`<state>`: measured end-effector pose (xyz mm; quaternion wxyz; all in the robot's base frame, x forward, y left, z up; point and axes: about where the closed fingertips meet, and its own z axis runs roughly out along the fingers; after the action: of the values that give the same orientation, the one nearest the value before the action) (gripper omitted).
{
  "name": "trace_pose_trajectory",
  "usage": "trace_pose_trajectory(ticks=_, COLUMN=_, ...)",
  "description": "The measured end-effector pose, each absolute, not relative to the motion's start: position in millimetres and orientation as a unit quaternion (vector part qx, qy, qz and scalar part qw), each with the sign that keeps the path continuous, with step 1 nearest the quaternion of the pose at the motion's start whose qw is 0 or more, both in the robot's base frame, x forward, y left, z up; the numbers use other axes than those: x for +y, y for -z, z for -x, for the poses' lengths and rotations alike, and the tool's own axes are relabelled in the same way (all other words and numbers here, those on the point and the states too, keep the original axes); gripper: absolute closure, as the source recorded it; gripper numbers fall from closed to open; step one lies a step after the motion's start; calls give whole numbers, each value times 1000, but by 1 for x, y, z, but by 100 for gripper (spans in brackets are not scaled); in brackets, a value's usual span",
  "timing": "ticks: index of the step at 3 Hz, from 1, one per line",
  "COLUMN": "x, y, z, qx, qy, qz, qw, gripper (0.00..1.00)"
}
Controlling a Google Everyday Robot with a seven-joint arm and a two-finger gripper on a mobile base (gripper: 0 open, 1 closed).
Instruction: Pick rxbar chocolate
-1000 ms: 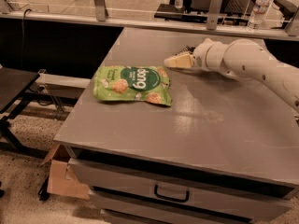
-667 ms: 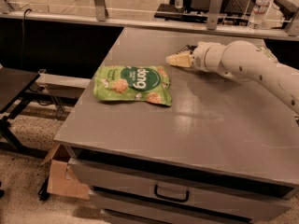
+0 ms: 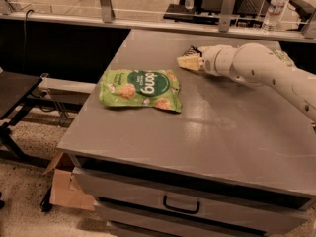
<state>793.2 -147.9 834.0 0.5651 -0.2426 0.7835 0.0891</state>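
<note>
Hovering low at the far side of the table (image 3: 222,132), the gripper (image 3: 189,62) was just in front of the rxbar chocolate (image 3: 192,50) — prob. lined up to grab it; fingers spread or pressed together, couldn't tell. The big green bag (image 3: 140,89) lay close by the fingertips — no obstacle.

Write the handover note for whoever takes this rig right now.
Gripper: low over the far side of the table, pointing left, to the right of the green bag.
Rxbar: only a dark sliver shows just behind the gripper; contact cannot be told.
Green bag: lies flat at left-centre, close to the gripper.
Done: gripper is at the bar.
Left: secure the rxbar and lift it; no lift is visible yet.
</note>
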Motion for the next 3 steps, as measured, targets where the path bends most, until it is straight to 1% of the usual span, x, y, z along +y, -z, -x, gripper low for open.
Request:
trace_pose_trajectory(ticks=1, x=-148, y=-834, z=-793, qx=783, qy=-89, qz=243, qw=565, gripper=100)
trace_pose_trajectory(ticks=3, x=-148, y=-834, z=-793, qx=783, qy=-89, qz=243, qw=565, gripper=100)
